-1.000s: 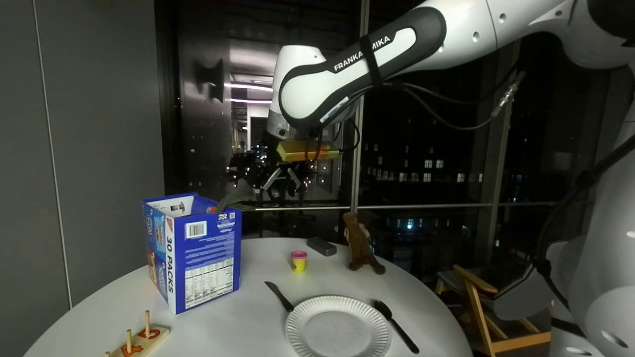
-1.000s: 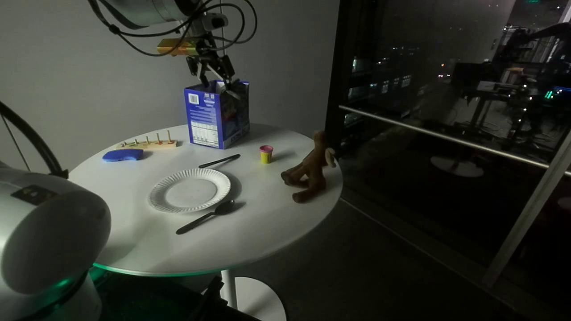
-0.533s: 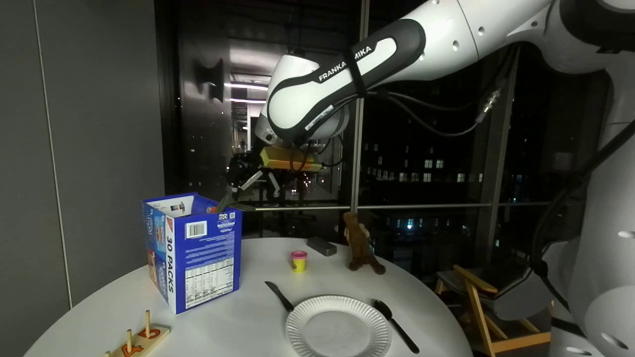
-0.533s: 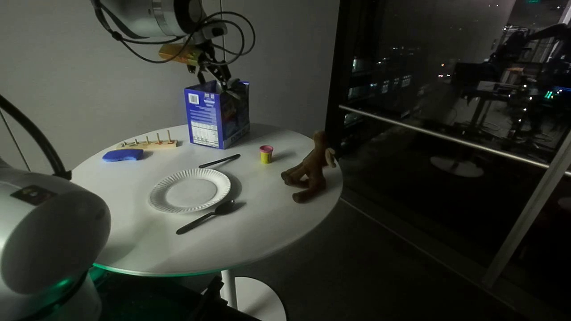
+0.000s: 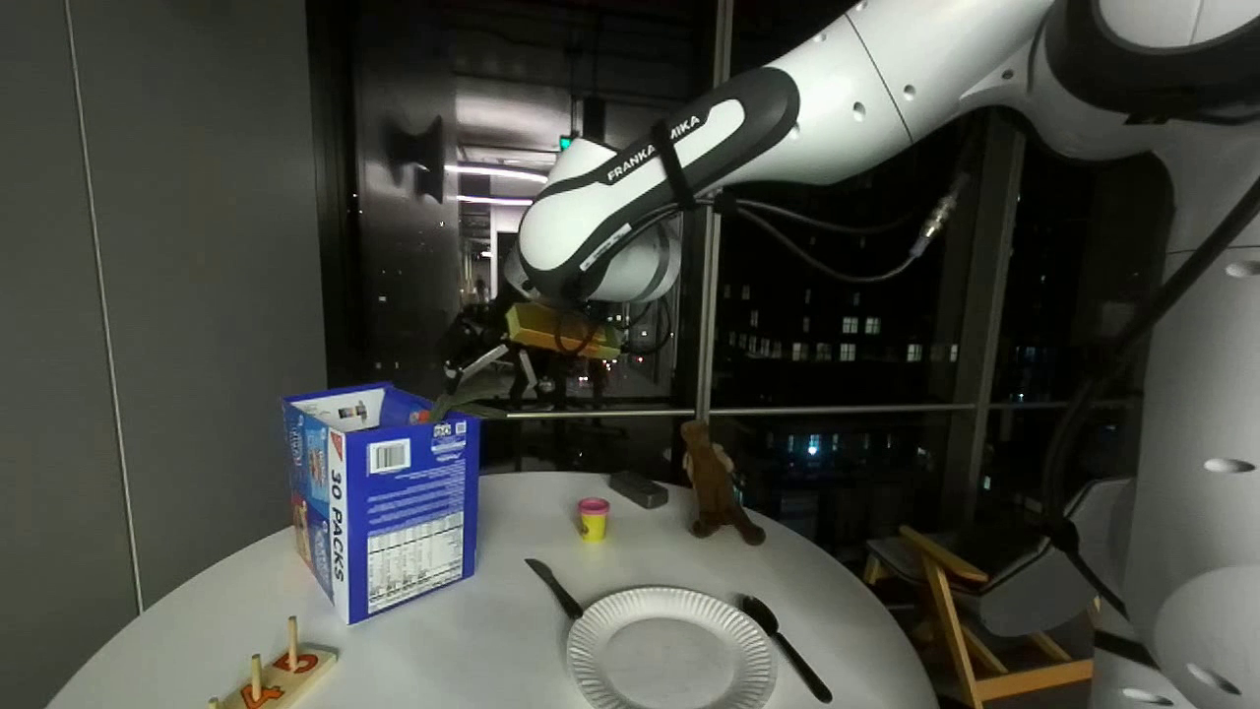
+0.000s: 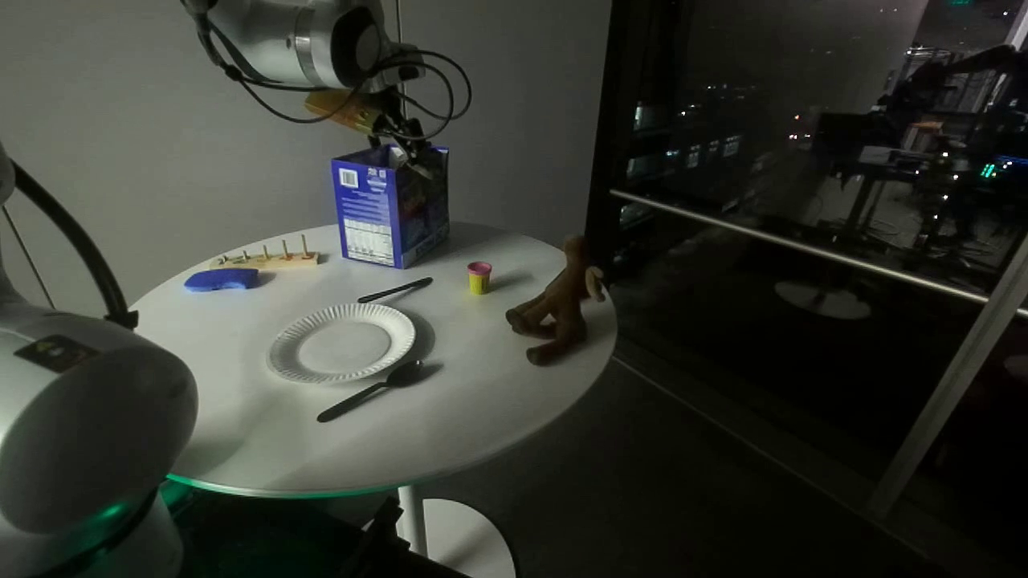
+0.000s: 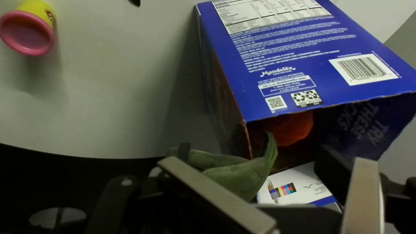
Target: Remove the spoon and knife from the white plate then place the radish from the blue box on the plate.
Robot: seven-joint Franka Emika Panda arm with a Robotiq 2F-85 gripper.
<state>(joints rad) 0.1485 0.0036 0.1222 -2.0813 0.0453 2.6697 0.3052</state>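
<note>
Blue box (image 5: pixel 394 502) is the focus: gripper (image 5: pixel 495 381) has dropped & swung closer to its open top in the last sec, jaws wide, nothing held, so prob. lining up a grasp. Radish (image 7: pixel 294 128) sits inside, mostly in shadow, w/ leaves (image 7: pixel 242 177) poking out past the rim. Knife (image 5: pixel 554 588) & spoon (image 5: pixel 786 645) are off the white plate (image 5: pixel 671 662), on the table (image 5: pixel 492 645) beside it, so likely only pick + transfer left.

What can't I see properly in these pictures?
Radish: in the wrist view, the blue box hides part.
Leaves: in the wrist view, a gripper finger covers some.
Wooden peg toy and white plate: in an exterior view, the bottom edge cuts both off.
Box's fine print: too small in both exterior views.
</note>
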